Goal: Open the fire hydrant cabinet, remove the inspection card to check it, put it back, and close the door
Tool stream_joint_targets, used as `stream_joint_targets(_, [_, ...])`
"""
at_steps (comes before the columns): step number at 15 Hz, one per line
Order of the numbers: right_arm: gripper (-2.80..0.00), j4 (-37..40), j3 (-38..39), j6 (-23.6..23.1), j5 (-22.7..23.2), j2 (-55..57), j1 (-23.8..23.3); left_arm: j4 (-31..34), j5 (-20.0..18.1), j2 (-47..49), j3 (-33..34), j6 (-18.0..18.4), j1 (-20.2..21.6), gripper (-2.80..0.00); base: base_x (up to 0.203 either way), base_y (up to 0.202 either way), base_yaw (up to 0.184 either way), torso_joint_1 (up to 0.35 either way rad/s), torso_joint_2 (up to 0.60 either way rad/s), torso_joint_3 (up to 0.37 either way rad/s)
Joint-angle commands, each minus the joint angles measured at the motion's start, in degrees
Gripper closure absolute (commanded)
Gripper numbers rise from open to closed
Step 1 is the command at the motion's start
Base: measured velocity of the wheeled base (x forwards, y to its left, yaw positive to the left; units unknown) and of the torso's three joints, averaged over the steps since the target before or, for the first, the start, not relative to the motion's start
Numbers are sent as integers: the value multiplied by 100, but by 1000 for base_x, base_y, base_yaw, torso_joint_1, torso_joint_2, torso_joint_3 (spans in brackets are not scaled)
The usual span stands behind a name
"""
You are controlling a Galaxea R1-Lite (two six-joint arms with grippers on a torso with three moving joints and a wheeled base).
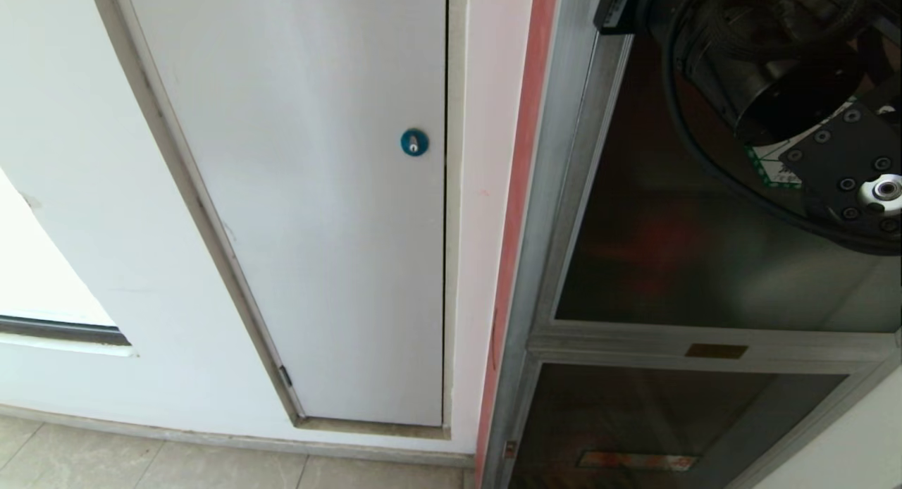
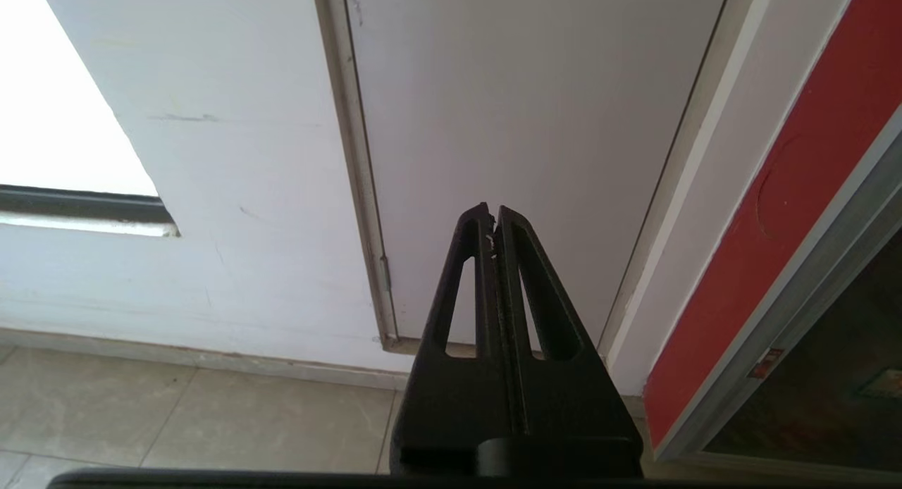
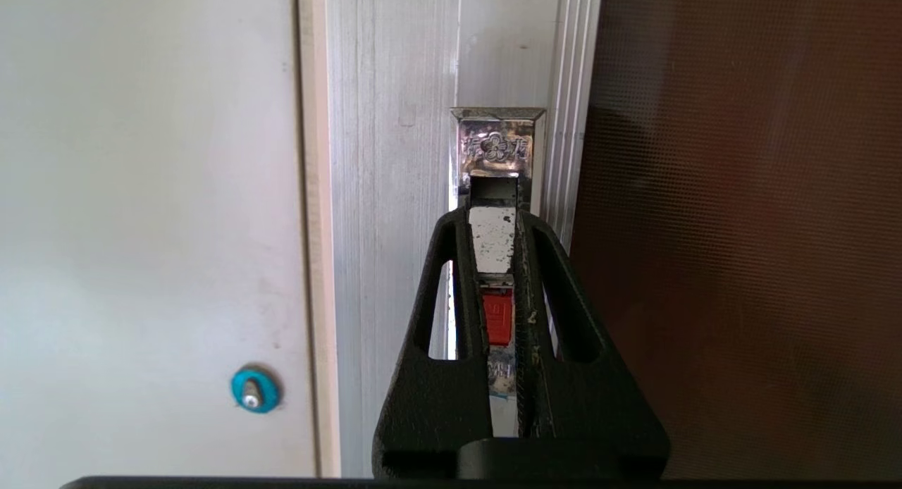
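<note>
Judging from how things lie now, only the very first step of the task has been entered upon. At the far left of the head view a bright window opening (image 1: 42, 263) is seen, and next to it the plain white panel door (image 1: 317, 228) with its blue lock (image 1: 414, 142), which is no part of the job. The left gripper (image 2: 493, 218) is parked low before that white door, above the tiled floor (image 2: 176, 418), its fingers pressed together on nothing. Further right the fire hydrant cabinet (image 1: 542, 193) is found, with red edging along its silver frame, and the door (image 1: 705, 263) of dark glass appears closed, flush with the frame. Beneath it the smaller lower glass panel (image 1: 634, 418) is also closed. On the frame edge of the door a metal latch handle (image 3: 497, 147) is mounted, and the right gripper (image 3: 495, 225) has been brought onto it, its fingers drawn in narrowly on either side of the latch's flap, with a red tab (image 3: 497, 318) visible between them. The inspection card is not seen anywhere; presumably it sits inside. Pulling the door open, taking out and checking the card, returning it and closing the door are all left to be done.
</note>
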Motion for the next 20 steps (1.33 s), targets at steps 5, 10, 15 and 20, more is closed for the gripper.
stream_joint_targets(5, [0,-57,-23,-13,14,25,-33,1,7,-1,114,1,1,0,0,0,0,0,0,0])
stream_joint_targets(10, [0,-66,157,-37,-70,-108,-14,1,7,-1,114,1,1,0,0,0,0,0,0,0])
stream_joint_targets(15, [0,-66,329,-48,-82,-380,11,1,7,-1,114,-7,1,0,0,0,0,0,0,0])
stream_joint_targets(20, [0,-57,337,-57,-82,-503,11,1,7,-1,114,-8,1,0,0,0,0,0,0,0])
